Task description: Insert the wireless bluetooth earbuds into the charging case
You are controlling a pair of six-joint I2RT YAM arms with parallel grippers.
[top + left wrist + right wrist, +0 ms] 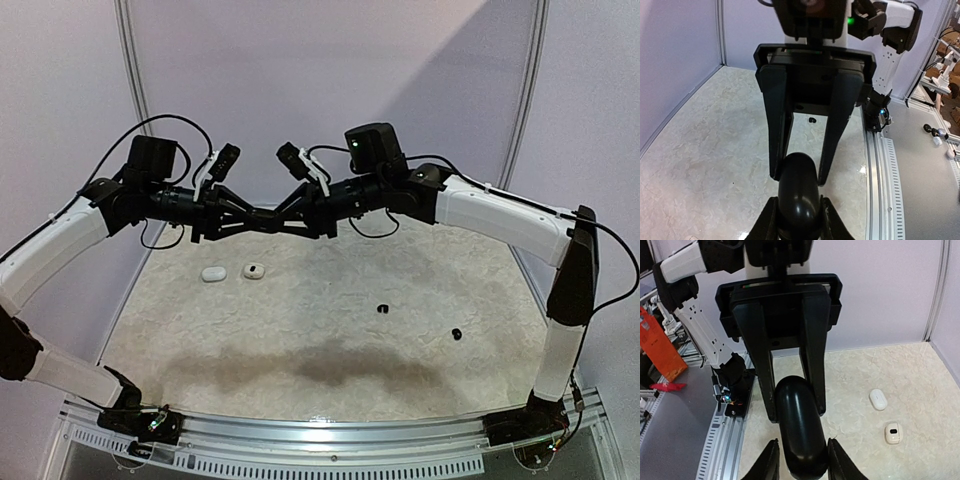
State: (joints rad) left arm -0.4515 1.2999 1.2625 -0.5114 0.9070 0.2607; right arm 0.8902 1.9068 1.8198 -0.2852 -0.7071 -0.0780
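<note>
Holding the black charging case (797, 175) mid-air at upper centre, the left gripper (799, 220) clamps one end; the right gripper (802, 462) stands narrow around the other, contact unclear. Two black earbuds (382, 308) lie on the bench (300, 335), not yet inserted.

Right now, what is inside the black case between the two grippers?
The black case looks shut, so only its glossy shell shows; its inside is hidden. Two black earbuds lie on the table, so not inside.
</note>
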